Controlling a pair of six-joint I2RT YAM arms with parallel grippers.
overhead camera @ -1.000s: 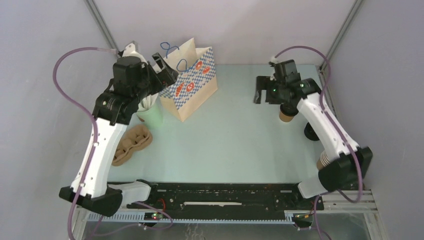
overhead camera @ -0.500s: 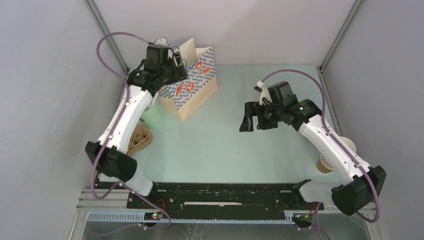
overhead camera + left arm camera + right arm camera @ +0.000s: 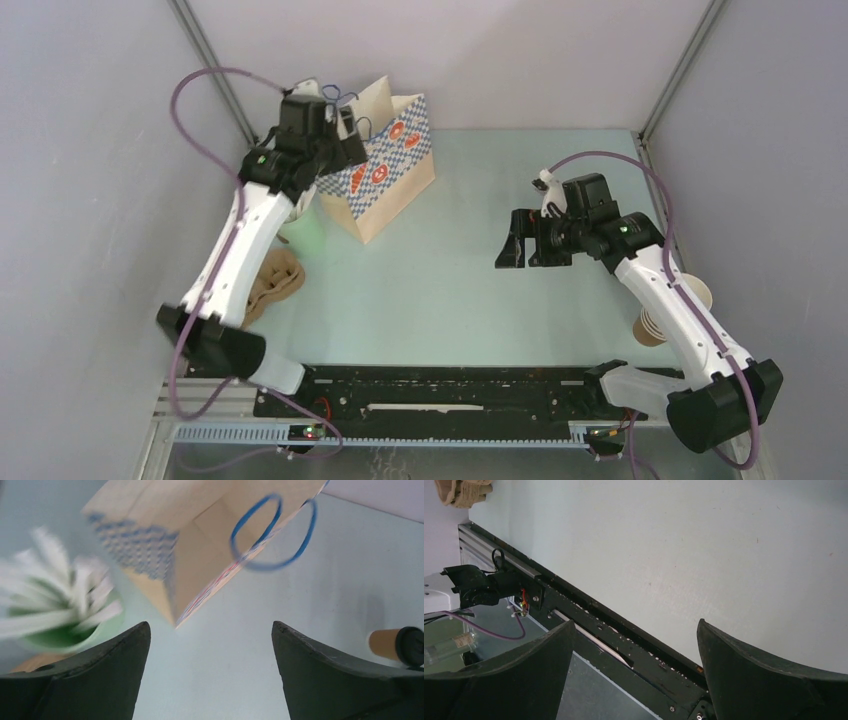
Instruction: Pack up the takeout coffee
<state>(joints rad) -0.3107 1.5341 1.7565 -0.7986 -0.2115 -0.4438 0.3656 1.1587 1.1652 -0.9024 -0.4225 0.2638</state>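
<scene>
The takeout coffee [image 3: 397, 644], a tan cup with a black lid, shows at the right edge of the left wrist view, small and far across the table. In the top view my right arm hides it. The checkered paper bag [image 3: 385, 170] stands open at the back left, and its inside and blue handles show in the left wrist view [image 3: 200, 540]. My left gripper [image 3: 345, 135] is open and empty, held over the bag's left rim [image 3: 210, 626]. My right gripper [image 3: 518, 252] is open and empty above mid-table, facing the front rail [image 3: 635, 622].
A pale green cup of white sticks [image 3: 60, 615] stands left of the bag. A brown cardboard piece [image 3: 272, 282] lies at the left. A stack of lidless tan cups [image 3: 652, 325] stands at the right edge. The black front rail [image 3: 624, 630] runs along the near edge.
My left arm has lowered its gripper at the bag. My right gripper has left the back right and swung to mid-table, still open.
</scene>
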